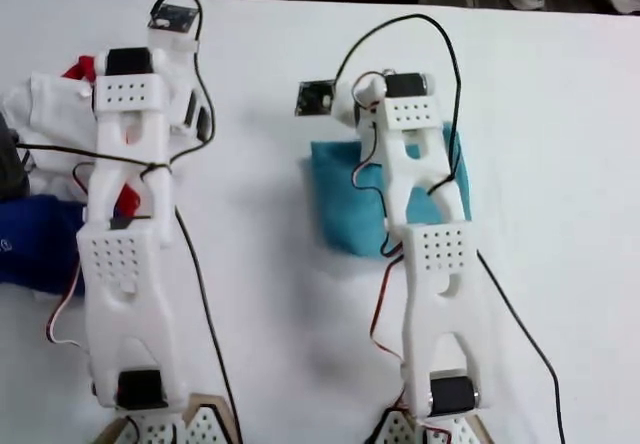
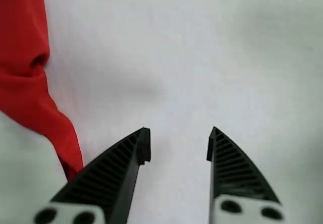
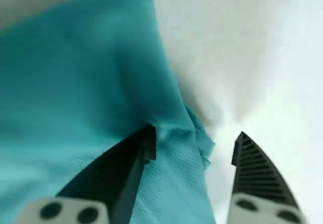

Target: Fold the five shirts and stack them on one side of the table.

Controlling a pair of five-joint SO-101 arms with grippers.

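**Two arms, four shirts counted, both grippers open**

Two arms stand side by side on the white table (image 1: pixel 270 294), bases at the near edge. The left arm (image 1: pixel 125 264) stretches over a loose pile at the table's left side, and the right arm (image 1: pixel 440 264) over a single shirt mid-table.

Shirts seen: four.
- One blue shirt (image 1: pixel 35 244), crumpled, nearest, beside the left arm.
- One teal shirt (image 1: pixel 340 194), folded to a rough rectangle, flat, under the right arm.
- One white shirt (image 1: pixel 50 114), bunched, beyond the blue one.
- One red shirt (image 1: pixel 82 67), peeking out around the white one, partly hidden by the arm.

The left gripper (image 2: pixel 176 143) has its fingers spread, holding nothing, over a white surface just beside the red cloth; shirt or table, can't tell. The right gripper (image 3: pixel 196 143) is also spread, straddling the teal shirt's edge: one finger over the cloth, the other over bare table.
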